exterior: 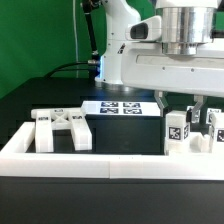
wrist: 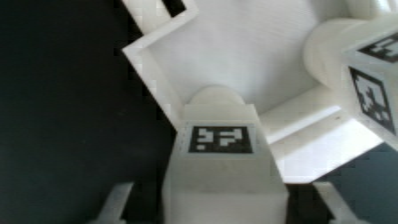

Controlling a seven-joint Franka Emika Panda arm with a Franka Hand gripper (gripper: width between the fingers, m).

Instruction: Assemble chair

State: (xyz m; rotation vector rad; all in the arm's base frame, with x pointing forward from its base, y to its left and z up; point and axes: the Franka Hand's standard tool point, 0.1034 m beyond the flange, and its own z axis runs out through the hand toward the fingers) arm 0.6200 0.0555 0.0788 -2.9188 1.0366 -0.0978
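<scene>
In the exterior view an X-braced chair panel (exterior: 60, 128) lies at the left inside the border wall. At the right, tagged white chair pieces stand upright: one (exterior: 177, 130) directly under my gripper (exterior: 182, 108) and another (exterior: 214, 128) beside it. In the wrist view the tagged piece (wrist: 221, 140) stands between my fingers (wrist: 121, 200). The gripper (wrist: 226, 208) is closed on it. A second tagged piece (wrist: 365, 70) stands close by.
The marker board (exterior: 120, 108) lies on the black table behind the panel. The long low white border wall (exterior: 110, 162) runs along the front. The robot's white body (exterior: 130, 50) stands behind.
</scene>
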